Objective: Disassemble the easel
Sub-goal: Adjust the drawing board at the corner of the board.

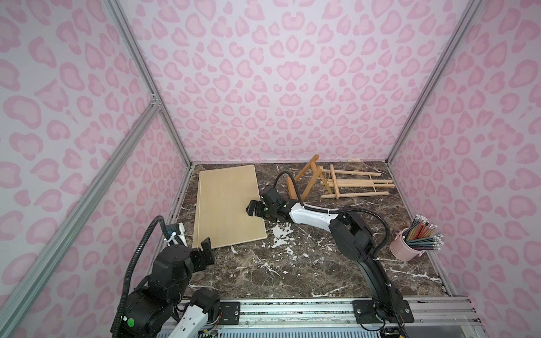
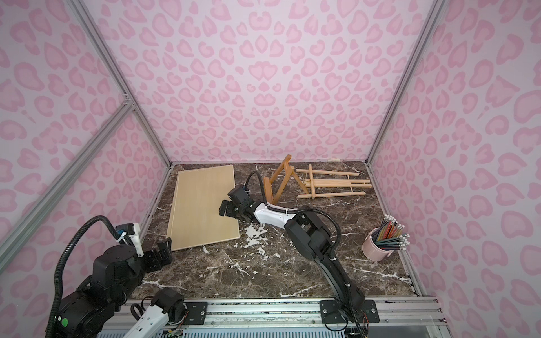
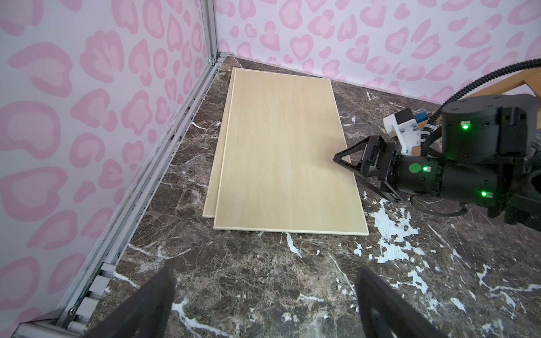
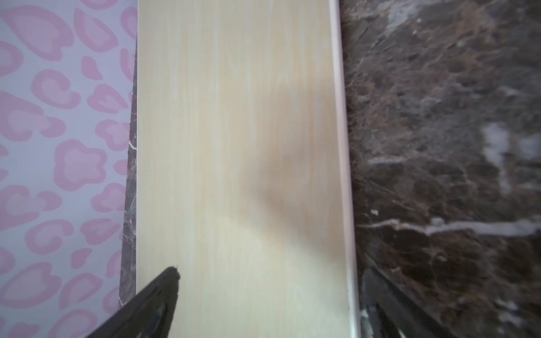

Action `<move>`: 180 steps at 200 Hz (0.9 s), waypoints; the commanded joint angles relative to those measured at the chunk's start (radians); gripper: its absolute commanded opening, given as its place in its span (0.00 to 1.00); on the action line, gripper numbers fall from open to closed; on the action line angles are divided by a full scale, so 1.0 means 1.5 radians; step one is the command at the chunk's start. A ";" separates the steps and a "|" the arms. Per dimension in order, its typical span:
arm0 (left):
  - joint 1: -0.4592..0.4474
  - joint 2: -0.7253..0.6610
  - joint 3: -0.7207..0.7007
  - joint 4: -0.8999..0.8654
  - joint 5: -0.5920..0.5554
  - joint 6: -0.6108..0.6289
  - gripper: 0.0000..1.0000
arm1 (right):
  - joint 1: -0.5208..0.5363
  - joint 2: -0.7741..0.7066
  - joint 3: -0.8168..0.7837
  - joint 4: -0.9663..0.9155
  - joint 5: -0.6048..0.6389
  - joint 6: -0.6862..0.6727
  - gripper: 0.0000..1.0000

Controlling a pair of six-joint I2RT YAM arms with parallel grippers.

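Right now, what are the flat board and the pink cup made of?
The flat board looks like pale wood or plywood, matte: faint grain streaks show. The pink cup seems smooth ceramic or painted metal; its plain wall leaves that open.

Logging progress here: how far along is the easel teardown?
Done: top board lies flat on lower board. In hand: nothing; right gripper open above the top board's edge, left gripper open too. Left: the standing frame and the flat-lying frame at the back look still assembled.

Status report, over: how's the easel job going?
Left gripper open, empty. Right gripper open over stacked boards, flat on table. Easels at back, untouched. Nothing blocking.
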 commanded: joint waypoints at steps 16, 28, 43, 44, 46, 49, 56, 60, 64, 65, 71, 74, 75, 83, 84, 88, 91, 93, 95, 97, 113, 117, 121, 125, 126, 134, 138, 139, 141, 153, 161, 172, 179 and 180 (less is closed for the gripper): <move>0.000 -0.003 -0.002 0.011 -0.005 0.000 0.97 | 0.008 -0.012 0.010 -0.059 0.057 -0.084 0.98; 0.000 -0.003 -0.002 0.011 -0.005 0.000 0.97 | 0.008 -0.003 0.031 -0.092 0.070 -0.113 0.98; 0.000 -0.002 -0.002 0.011 -0.005 0.001 0.97 | 0.008 0.027 0.063 -0.135 0.077 -0.138 0.98; 0.000 -0.002 -0.002 0.012 -0.005 0.001 0.97 | 0.008 0.028 0.065 -0.136 0.076 -0.139 0.98; 0.000 -0.002 -0.002 0.012 -0.005 0.001 0.97 | 0.009 0.031 0.068 -0.139 0.073 -0.141 0.98; 0.000 -0.001 -0.003 0.012 -0.003 0.001 0.97 | 0.008 0.035 0.070 -0.143 0.069 -0.144 0.98; 0.000 0.000 -0.002 0.012 -0.003 0.002 0.97 | 0.008 0.043 0.080 -0.148 0.060 -0.145 0.98; 0.000 -0.001 -0.002 0.012 -0.003 0.002 0.97 | 0.009 0.047 0.083 -0.150 0.056 -0.142 0.98; 0.000 0.000 -0.002 0.012 -0.002 0.002 0.97 | 0.009 0.050 0.083 -0.147 0.051 -0.138 0.98; 0.000 0.000 -0.002 0.012 -0.002 0.002 0.97 | 0.010 0.051 0.083 -0.147 0.050 -0.138 0.98; 0.000 0.001 -0.001 0.012 -0.002 0.002 0.97 | 0.011 0.054 0.082 -0.140 0.040 -0.133 0.98; 0.000 0.001 -0.002 0.012 -0.003 0.002 0.97 | 0.012 0.056 0.082 -0.137 0.037 -0.129 0.98; 0.000 0.001 -0.002 0.012 -0.003 0.002 0.97 | 0.012 0.057 0.082 -0.135 0.036 -0.128 0.98; 0.000 0.001 -0.003 0.012 -0.003 0.002 0.97 | 0.015 0.061 0.084 -0.128 0.028 -0.115 0.98; 0.000 0.001 -0.002 0.012 -0.003 0.002 0.97 | 0.015 0.062 0.083 -0.127 0.027 -0.113 0.98; 0.000 0.001 -0.002 0.012 -0.003 0.002 0.97 | 0.017 0.064 0.083 -0.120 0.021 -0.107 0.98; 0.000 0.001 -0.003 0.013 -0.002 0.002 0.97 | 0.018 0.067 0.084 -0.114 0.015 -0.102 0.98; 0.000 0.001 -0.002 0.013 -0.003 0.002 0.97 | 0.019 0.069 0.084 -0.110 0.011 -0.101 0.98; 0.000 0.001 -0.003 0.013 -0.002 0.002 0.97 | 0.020 0.070 0.085 -0.105 0.007 -0.099 0.98; 0.000 0.001 -0.002 0.013 -0.003 0.002 0.97 | 0.021 0.072 0.086 -0.102 0.003 -0.097 0.98; 0.000 0.003 -0.002 0.013 -0.001 0.003 0.97 | 0.030 0.101 0.123 -0.099 -0.012 -0.083 0.98; 0.000 0.003 -0.002 0.013 -0.002 0.003 0.97 | 0.031 0.110 0.136 -0.104 -0.013 -0.079 0.98; 0.000 0.004 -0.002 0.013 -0.001 0.004 0.97 | 0.031 0.120 0.149 -0.110 -0.014 -0.071 0.98; 0.000 0.004 -0.002 0.013 -0.002 0.003 0.97 | 0.031 0.128 0.162 -0.115 -0.016 -0.063 0.98; 0.000 0.003 -0.002 0.013 -0.002 0.003 0.97 | 0.031 0.131 0.165 -0.116 -0.017 -0.060 0.98; 0.000 0.003 -0.003 0.013 -0.001 0.003 0.97 | 0.031 0.148 0.184 -0.122 -0.026 -0.042 0.97; 0.000 0.003 -0.002 0.013 -0.002 0.003 0.97 | 0.033 0.154 0.190 -0.119 -0.032 -0.033 0.97; 0.000 0.004 -0.002 0.014 -0.002 0.003 0.97 | 0.033 0.155 0.191 -0.118 -0.032 -0.030 0.97; 0.000 0.003 -0.003 0.014 -0.002 0.003 0.97 | 0.034 0.158 0.193 -0.116 -0.035 -0.026 0.97; 0.000 0.001 -0.002 0.013 -0.001 0.003 0.97 | 0.038 0.170 0.196 -0.097 -0.042 -0.004 0.96; 0.000 0.001 -0.003 0.014 -0.001 0.003 0.97 | 0.042 0.178 0.203 -0.093 -0.039 0.000 0.96; 0.000 0.000 -0.002 0.013 -0.001 0.003 0.97 | 0.043 0.190 0.228 -0.115 -0.028 0.000 0.96; 0.000 0.000 -0.003 0.015 -0.002 0.003 0.97 | 0.041 0.195 0.238 -0.127 -0.020 -0.004 0.96; 0.000 0.000 -0.002 0.015 -0.001 0.003 0.97 | 0.041 0.195 0.239 -0.129 -0.019 -0.004 0.96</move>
